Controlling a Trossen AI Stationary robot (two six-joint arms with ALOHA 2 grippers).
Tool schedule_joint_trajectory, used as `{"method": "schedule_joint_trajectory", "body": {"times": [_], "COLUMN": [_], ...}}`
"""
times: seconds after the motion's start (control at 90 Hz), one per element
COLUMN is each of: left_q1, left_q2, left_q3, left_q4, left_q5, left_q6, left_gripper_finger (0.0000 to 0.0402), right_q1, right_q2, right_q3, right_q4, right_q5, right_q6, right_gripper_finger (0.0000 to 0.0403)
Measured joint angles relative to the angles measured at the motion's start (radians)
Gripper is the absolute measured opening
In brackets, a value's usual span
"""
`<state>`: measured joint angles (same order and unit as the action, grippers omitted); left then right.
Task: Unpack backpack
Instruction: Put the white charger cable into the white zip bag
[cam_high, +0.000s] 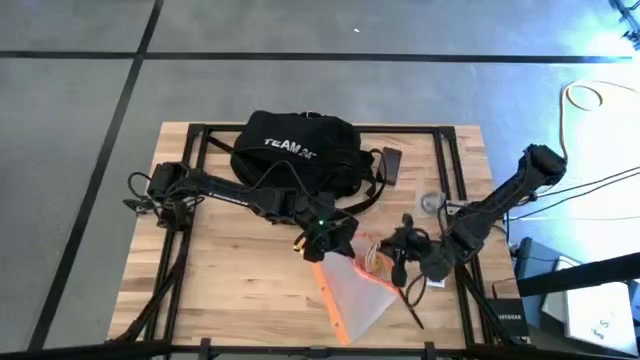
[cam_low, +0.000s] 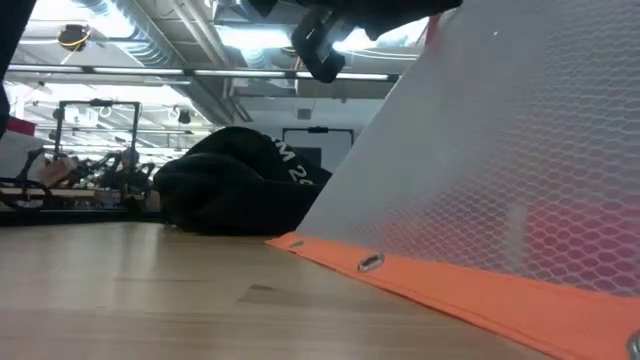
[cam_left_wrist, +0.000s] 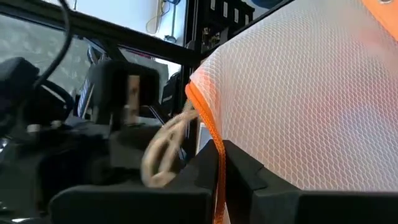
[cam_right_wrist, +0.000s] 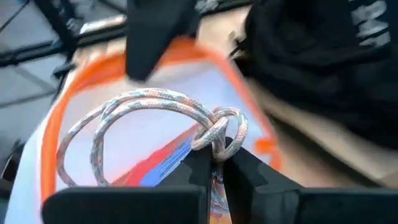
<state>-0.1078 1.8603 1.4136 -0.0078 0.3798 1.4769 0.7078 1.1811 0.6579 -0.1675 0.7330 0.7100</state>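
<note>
One black backpack (cam_high: 297, 150) with white "TEAM 247" lettering lies at the far middle of the wooden bench (cam_high: 220, 270). It is slumped and soft. In the low view it shows as a dark mound (cam_low: 240, 185) behind the pouch.

One translucent mesh pouch (cam_high: 355, 290) with orange trim is in front of the backpack, near the front edge of the bench. Its lower corner rests on the wood and its upper part is lifted off the bench between the two arms.

There are two arms, and both are at the pouch. The left gripper (cam_high: 325, 240) is at the upper left edge of the pouch. In the left wrist view its fingers (cam_left_wrist: 205, 174) are closed on the orange edge (cam_left_wrist: 214, 149), with almost no gap between them.

The right gripper (cam_high: 395, 250) is at the upper right side of the pouch. In the right wrist view its fingers (cam_right_wrist: 255, 168) are closed on one loop of pale rope (cam_right_wrist: 155, 118), at the knot. The rope lies over the pouch. Something red and blue (cam_right_wrist: 168, 162) shows through the mesh, but I cannot tell what it is.

One small dark flat object (cam_high: 391, 163) lies on the bench just right of the backpack.
</note>
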Motion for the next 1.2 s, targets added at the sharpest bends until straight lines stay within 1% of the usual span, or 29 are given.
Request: {"method": "schedule_joint_trajectory", "body": {"times": [0.078, 0.144, 0.211, 0.367, 0.467, 0.556, 0.767, 0.833, 0.911, 0.989, 1.067, 1.2], "left_q1": [-0.001, -0.001, 0.0, -0.001, -0.001, -0.001, 0.0, -0.001, -0.001, -0.001, -0.001, 0.0], "left_q2": [0.0, 0.0, 0.0, 0.0, 0.0, 0.0, 0.0, 0.0, 0.0, 0.0, 0.0, 0.0], "left_q3": [0.0, 0.0, 0.0, 0.0, 0.0, 0.0, 0.0, 0.0, 0.0, 0.0, 0.0, 0.0], "left_q4": [0.0, 0.001, 0.003, 0.007, 0.007, 0.007, 0.005, 0.005, 0.005, 0.003, 0.004, 0.003], "left_q5": [0.0, 0.0, 0.0, 0.002, 0.005, 0.002, -0.002, -0.002, -0.002, -0.002, -0.002, -0.002], "left_q6": [-0.004, -0.005, -0.006, -0.01, -0.012, -0.023, -0.032, -0.031, -0.031, -0.031, -0.031, -0.031], "left_gripper_finger": [0.0, 0.0, 0.0, 0.0, 0.0, 0.0, 0.0, 0.0, 0.0, 0.0, 0.0, 0.0], "right_q1": [-0.002, -0.011, -0.024, -0.074, -0.108, -0.137, -0.187, -0.194, -0.194, -0.193, -0.192, -0.192], "right_q2": [0.047, 0.094, 0.14, 0.219, 0.247, 0.257, 0.257, 0.257, 0.257, 0.257, 0.257, 0.238], "right_q3": [0.0, -0.001, -0.001, 0.0, 0.0, 0.0, 0.0, 0.0, 0.0, 0.0, 0.0, 0.001], "right_q4": [0.012, 0.044, 0.123, 0.413, 0.503, 0.503, 0.374, 0.328, 0.288, 0.291, 0.304, 0.298], "right_q5": [-0.058, -0.069, -0.086, -0.215, -0.283, -0.309, -0.309, -0.309, -0.299, -0.295, -0.272, -0.256], "right_q6": [0.011, 0.01, -0.019, -0.244, -0.315, -0.326, -0.326, -0.324, -0.321, -0.322, -0.323, -0.329], "right_gripper_finger": [0.0007, 0.0007, 0.0007, 0.0007, 0.0007, 0.0007, 0.0008, 0.0016, 0.004, 0.0081, 0.0135, 0.0239]}}
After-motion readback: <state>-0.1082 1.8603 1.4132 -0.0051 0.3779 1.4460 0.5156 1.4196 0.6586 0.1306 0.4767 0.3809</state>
